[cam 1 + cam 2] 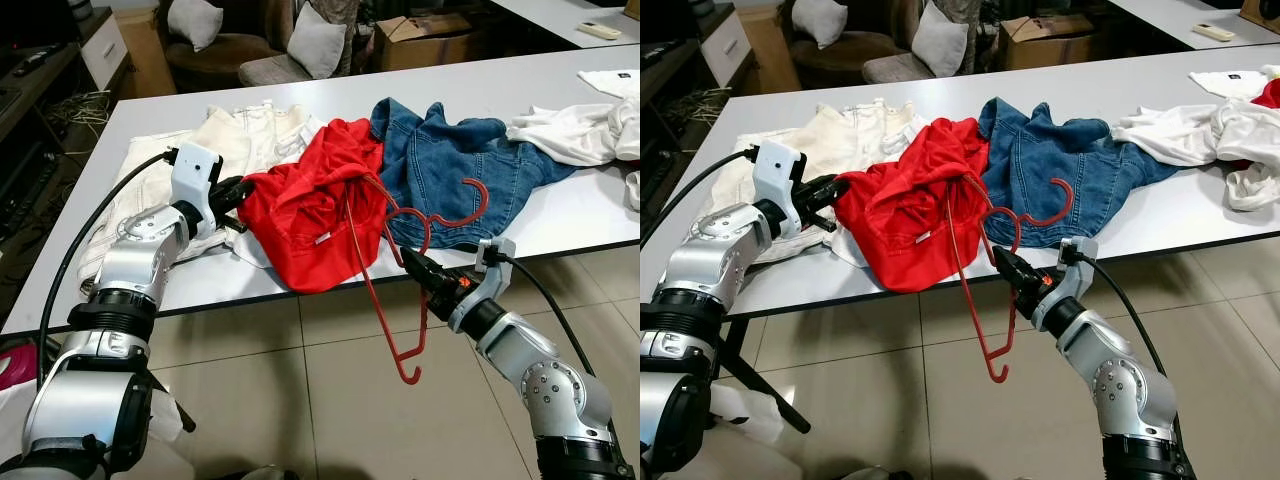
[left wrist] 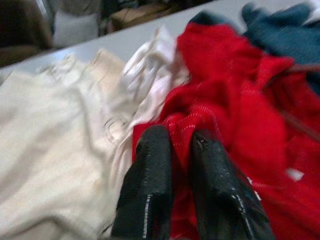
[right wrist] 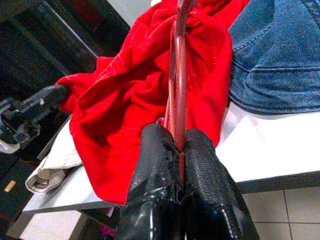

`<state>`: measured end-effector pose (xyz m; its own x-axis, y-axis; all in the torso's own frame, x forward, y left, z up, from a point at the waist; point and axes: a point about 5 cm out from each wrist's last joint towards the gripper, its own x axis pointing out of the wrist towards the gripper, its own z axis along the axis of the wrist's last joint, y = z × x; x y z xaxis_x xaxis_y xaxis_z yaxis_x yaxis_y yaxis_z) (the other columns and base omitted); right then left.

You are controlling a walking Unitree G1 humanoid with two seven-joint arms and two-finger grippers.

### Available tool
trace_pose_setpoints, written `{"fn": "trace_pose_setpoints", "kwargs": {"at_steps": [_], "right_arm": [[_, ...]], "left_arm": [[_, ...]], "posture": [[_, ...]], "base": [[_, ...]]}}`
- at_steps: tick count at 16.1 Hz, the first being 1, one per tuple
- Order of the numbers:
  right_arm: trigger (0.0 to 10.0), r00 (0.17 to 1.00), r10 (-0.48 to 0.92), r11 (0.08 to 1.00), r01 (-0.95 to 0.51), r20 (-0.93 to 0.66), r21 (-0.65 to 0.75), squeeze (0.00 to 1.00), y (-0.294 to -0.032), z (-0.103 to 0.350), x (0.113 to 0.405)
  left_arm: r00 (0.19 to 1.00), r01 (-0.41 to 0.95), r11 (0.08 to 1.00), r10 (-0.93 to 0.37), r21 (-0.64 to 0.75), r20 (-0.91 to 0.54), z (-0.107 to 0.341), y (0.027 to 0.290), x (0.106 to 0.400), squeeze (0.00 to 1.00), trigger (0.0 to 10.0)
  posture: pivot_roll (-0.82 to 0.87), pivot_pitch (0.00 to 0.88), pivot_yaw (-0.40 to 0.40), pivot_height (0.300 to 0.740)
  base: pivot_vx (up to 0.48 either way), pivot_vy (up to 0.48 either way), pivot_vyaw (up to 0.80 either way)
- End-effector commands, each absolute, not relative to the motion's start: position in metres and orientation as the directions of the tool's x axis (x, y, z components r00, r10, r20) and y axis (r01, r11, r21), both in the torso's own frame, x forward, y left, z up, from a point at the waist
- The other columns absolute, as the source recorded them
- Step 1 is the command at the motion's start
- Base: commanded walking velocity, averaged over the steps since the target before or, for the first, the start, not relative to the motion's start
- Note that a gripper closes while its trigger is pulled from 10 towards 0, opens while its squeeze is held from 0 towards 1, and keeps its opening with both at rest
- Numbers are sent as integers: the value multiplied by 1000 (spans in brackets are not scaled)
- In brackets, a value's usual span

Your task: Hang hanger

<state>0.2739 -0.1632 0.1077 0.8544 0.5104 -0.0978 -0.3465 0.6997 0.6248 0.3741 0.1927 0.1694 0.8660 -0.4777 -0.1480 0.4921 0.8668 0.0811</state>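
A long white bench point(image 1: 560, 225) with a dark edge carries a row of crumpled clothes: a cream, heavy-woven garment point(image 1: 235, 140) at the left, a soft ribbed red knit garment point(image 1: 310, 205) bunched in the middle, a blue denim jacket point(image 1: 450, 165) with stitched seams just right of it, and loose white cloth point(image 1: 575, 130) farther right. A thin red plastic hanger point(image 1: 385, 300) with a curved hook lies partly under the red knit; its hook is held above the denim, and its slim lower bar slants down past the near bench edge over the pale tiled floor point(image 1: 330, 400). The right hand point(image 1: 418, 268) reaches up from the near right with its silver forearm angled toward the bench, its two textured black fingers point(image 3: 200, 165) clenched on the hanger's bar just off the near edge. The left hand point(image 1: 240, 195) stretches in from the near left, arm bent at the elbow, its black fingers point(image 2: 150, 170) pinched into the left fold of the red knit beside the cream garment. Grey-cushioned chairs point(image 1: 250, 45) and a cardboard box point(image 1: 425, 40) stand beyond the far side.
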Motion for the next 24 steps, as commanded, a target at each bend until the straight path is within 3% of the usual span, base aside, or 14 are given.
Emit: {"fn": "trace_pose_setpoints", "kwargs": {"at_steps": [1, 5, 7, 8, 9, 11, 15, 18, 19, 20, 24], "right_arm": [[10000, 851, 521, 689, -372, -68, 622, 0, -162, 112, 273], [10000, 848, 526, 687, -377, -66, 621, 0, -162, 114, 274], [10000, 846, 530, 685, -380, -67, 621, 0, -161, 113, 274], [10000, 844, 533, 683, -383, -66, 622, 0, -160, 114, 274], [10000, 841, 538, 680, -389, -62, 621, 0, -160, 115, 275], [10000, 841, 537, 681, -390, -62, 620, 0, -161, 115, 274], [10000, 847, 527, 688, -384, -61, 616, 0, -164, 116, 272], [10000, 851, 521, 689, -379, -59, 618, 0, -164, 116, 271], [10000, 851, 522, 688, -379, -58, 619, 0, -164, 116, 271], [10000, 851, 522, 687, -380, -57, 619, 0, -165, 117, 272], [10000, 852, 521, 687, -382, -53, 618, 0, -165, 118, 274]], "left_arm": [[849, 528, 847, -522, 69, -83, 178, 187, 375, 1000, 10000], [831, 554, 828, -556, -87, 4, 184, 178, 376, 1000, 10000], [809, 584, 809, -587, -58, -37, 176, 170, 372, 1000, 10000], [805, 590, 807, -587, 21, -88, 168, 166, 372, 1000, 10000], [811, 583, 798, -563, 151, -156, 157, 161, 373, 31, 10000], [822, 568, 794, -534, 217, -198, 150, 157, 376, 0, 10000], [806, 582, 796, -540, 164, -243, 141, 153, 377, 0, 10000], [845, 521, 815, -449, 254, -291, 131, 161, 379, 0, 10000], [848, 515, 818, -443, 257, -290, 131, 161, 379, 0, 5490], [859, 497, 827, -426, 262, -284, 131, 163, 380, 0, 0], [881, 452, 849, -377, 275, -285, 131, 169, 380, 0, 0]], "posture": [[-199, 0, 115, 740], [-197, 0, 109, 740], [-198, 0, 107, 740], [-197, 0, 105, 740], [-199, 0, 104, 740], [-208, 0, 108, 740], [-223, 0, 120, 740], [-224, 0, 120, 740], [-221, 0, 116, 740], [-219, 0, 113, 740], [-218, 0, 113, 740]], "base": [[0, 0, 0], [0, 0, 0], [0, 0, 0], [0, 0, 0], [0, 0, 0], [0, 0, 0], [0, 0, 0], [0, 0, 0], [0, 0, 0], [0, 0, 0], [0, 0, 0]]}}
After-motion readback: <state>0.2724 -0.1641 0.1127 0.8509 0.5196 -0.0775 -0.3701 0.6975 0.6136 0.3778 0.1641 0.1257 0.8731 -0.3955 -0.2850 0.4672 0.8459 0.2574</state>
